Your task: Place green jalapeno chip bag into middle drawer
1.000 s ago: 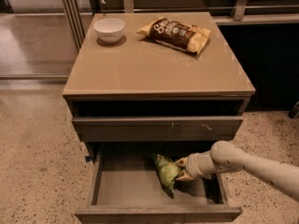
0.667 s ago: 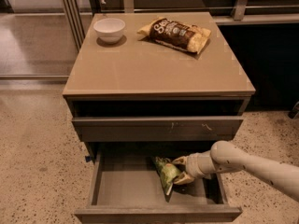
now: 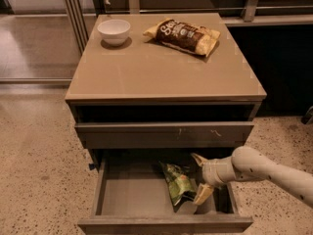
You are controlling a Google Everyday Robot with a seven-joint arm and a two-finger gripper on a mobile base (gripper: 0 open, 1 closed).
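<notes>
The green jalapeno chip bag lies inside the pulled-out middle drawer, right of the tray's middle, resting on the flat bottom. My gripper reaches into the drawer from the right, just to the right of the bag. Its two pale fingers are spread apart, one above and one below, and the lower one touches or nearly touches the bag's edge. The gripper does not clamp the bag.
The closed drawer front with pale scratch marks sits right above the open drawer. On the cabinet top stand a white bowl and a dark-brown-and-yellow chip bag. Speckled floor lies to the left.
The gripper's fingers have opened and let go of the green bag, which now rests on the drawer bottom. The arm has drawn back slightly to the right.
</notes>
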